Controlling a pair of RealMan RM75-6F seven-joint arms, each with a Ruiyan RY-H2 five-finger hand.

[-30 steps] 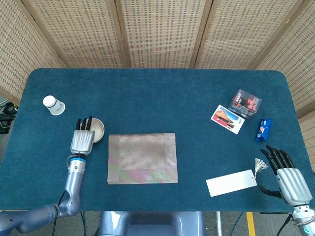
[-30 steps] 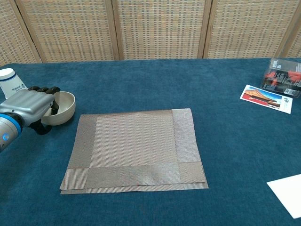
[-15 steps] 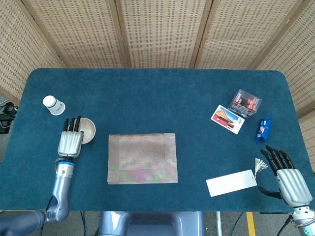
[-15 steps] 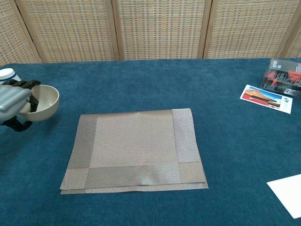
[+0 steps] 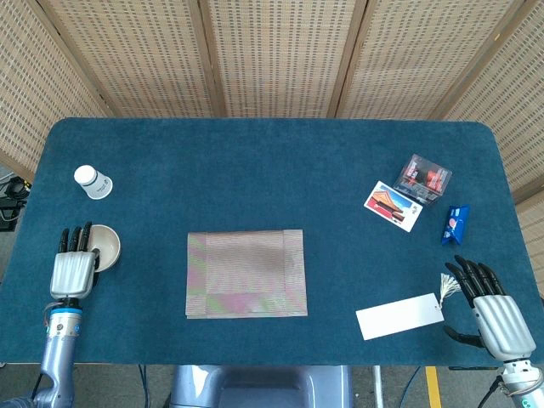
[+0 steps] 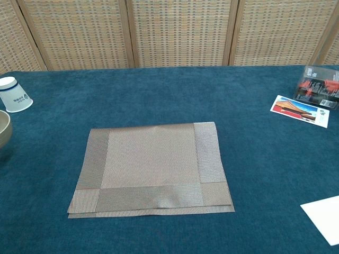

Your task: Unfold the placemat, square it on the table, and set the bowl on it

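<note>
Folded woven beige placemat [image 5: 246,273] lies mid-desk, long axis left to right. Left hand [image 5: 73,269] grips the small cream bowl [image 5: 104,244] well left of it. Right hand [image 5: 495,315] rests empty, fingers spread, far right.

You're at a staged test setup: a blue felt surface [image 5: 272,161] backed by woven wicker screens [image 5: 280,51].
</note>
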